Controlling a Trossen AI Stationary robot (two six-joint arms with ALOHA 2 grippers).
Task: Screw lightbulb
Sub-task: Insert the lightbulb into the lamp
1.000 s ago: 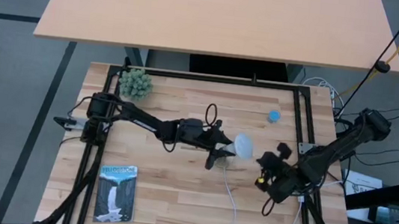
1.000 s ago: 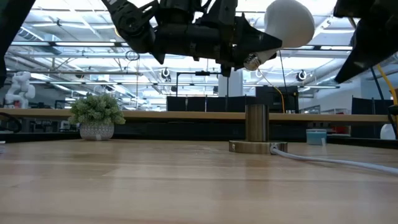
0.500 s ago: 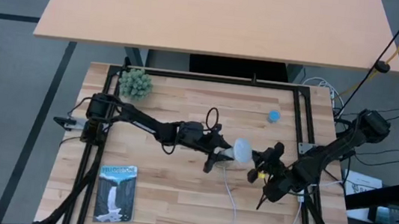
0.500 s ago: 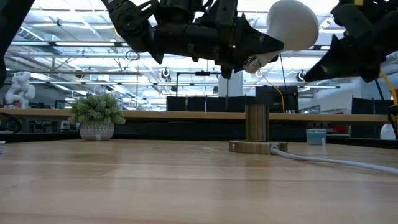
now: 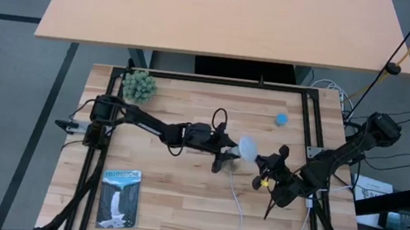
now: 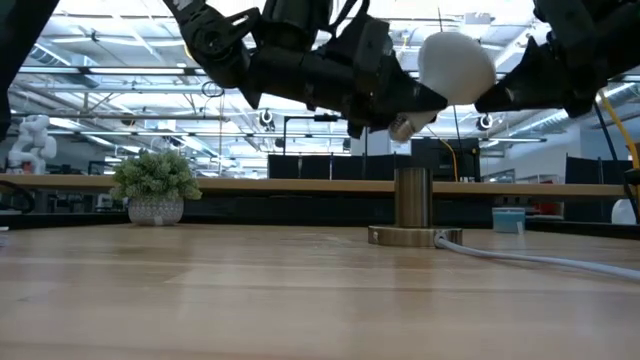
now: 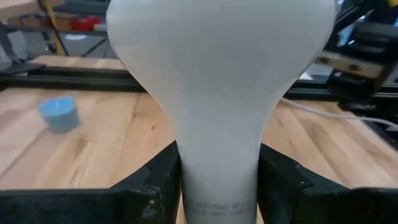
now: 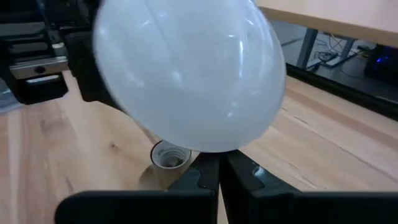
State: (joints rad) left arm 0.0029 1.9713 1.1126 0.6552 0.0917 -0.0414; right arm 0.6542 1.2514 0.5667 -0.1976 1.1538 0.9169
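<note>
While left hand [image 5: 225, 153] grasps lightbulb [image 5: 249, 145] by its neck, bulb held tilted in the air above socket [image 6: 412, 213] near worktop [image 5: 180, 197] centre, right hand [image 5: 267, 166] clenched, tips just beside the dome

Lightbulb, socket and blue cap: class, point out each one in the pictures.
lightbulb [image 6: 456, 67], low view, on its frosted dome.
socket [image 6: 411, 198], low view, on its upright metal barrel.
blue cap [image 5: 281, 119], high view, on its top.

lightbulb [image 7: 219, 93] dome cropped in left wrist view, socket [image 8: 166, 155] seen just below it in right wrist view
</note>
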